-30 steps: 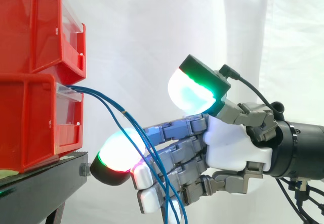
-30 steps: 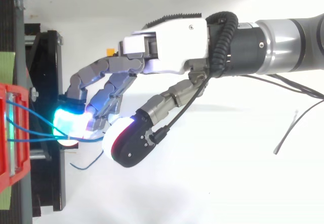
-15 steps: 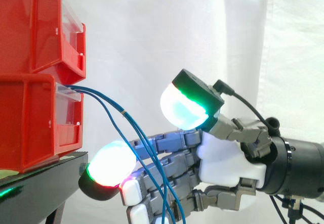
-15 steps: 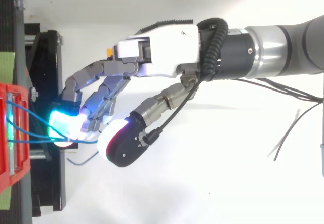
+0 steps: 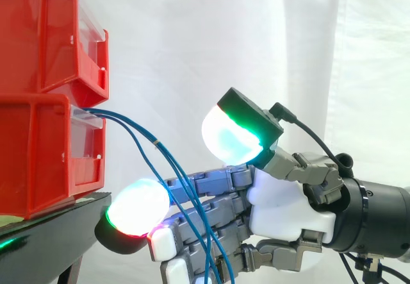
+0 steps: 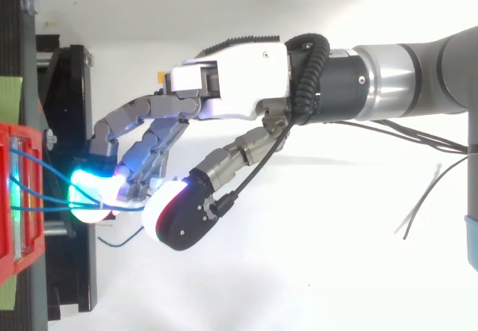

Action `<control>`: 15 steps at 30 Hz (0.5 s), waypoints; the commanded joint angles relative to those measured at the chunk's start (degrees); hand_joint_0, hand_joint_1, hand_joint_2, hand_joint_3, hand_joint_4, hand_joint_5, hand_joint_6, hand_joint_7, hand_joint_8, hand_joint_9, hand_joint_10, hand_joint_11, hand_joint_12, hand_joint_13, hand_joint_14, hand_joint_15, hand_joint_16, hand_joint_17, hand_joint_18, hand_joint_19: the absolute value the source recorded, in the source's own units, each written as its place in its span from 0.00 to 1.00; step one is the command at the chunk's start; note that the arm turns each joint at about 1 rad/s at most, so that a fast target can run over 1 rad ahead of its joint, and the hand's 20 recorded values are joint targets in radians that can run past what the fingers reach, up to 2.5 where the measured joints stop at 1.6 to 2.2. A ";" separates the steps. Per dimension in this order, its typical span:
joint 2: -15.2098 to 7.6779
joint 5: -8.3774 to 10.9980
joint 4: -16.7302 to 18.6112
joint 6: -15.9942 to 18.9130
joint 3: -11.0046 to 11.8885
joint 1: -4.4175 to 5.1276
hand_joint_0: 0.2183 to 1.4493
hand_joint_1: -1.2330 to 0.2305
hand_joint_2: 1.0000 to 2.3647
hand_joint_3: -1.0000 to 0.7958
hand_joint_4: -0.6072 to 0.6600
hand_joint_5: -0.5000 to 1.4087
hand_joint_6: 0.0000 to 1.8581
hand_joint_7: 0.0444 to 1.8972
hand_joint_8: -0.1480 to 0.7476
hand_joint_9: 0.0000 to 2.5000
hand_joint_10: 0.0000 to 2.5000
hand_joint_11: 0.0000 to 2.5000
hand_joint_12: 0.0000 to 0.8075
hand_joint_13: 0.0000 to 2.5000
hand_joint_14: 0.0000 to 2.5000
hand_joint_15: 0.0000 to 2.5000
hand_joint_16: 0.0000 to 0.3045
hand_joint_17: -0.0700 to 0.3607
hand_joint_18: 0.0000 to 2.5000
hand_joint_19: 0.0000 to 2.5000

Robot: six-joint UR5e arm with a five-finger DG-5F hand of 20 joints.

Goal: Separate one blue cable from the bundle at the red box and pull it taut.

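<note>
Compared with a second ago, the hand [image 5: 288,207] has eased a little lower and closer to the red bins, so its white-and-green glowing fingertip [image 5: 138,207] now sits just beside the edge of the black stand [image 5: 51,233]; from above, the cyan-lit pad [image 6: 89,193] has likewise crept nearer the stand's front. The hand is wide: its fingers [image 5: 211,181] reach toward the bins in a curve, and the thumb [image 5: 234,133], glowing cyan and green, is lifted well apart above them. The blue cables [image 5: 150,144] leave the front of the lower red bin [image 5: 38,156] over its clear strip, arc downward and run across the curved fingers; whether any strand is threaded between them cannot be told. In the top view the strands [image 6: 45,170] fan from the bin to the lit fingertips, and one loose end [image 6: 119,240] curls below the hand. An upper red bin [image 5: 45,34] is stacked on the lower one, before the white curtain [image 5: 192,40].
</note>
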 commanded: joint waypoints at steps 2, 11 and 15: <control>0.02 0.01 0.33 0.00 0.00 0.03 0.32 0.41 0.00 0.32 0.77 0.17 0.27 0.50 0.61 0.28 0.01 0.21 0.55 0.35 0.01 0.21 0.20 0.48 0.32 0.25; 0.02 -0.69 0.33 0.00 0.00 -0.24 0.33 0.41 0.01 0.34 0.77 0.18 0.27 0.55 0.61 0.29 0.01 0.21 0.56 0.36 0.01 0.21 0.20 0.48 0.32 0.26; 0.02 -0.78 0.33 0.00 0.26 -0.24 0.34 0.41 0.01 0.35 0.76 0.18 0.27 0.57 0.61 0.29 0.01 0.22 0.55 0.36 0.01 0.21 0.20 0.48 0.33 0.25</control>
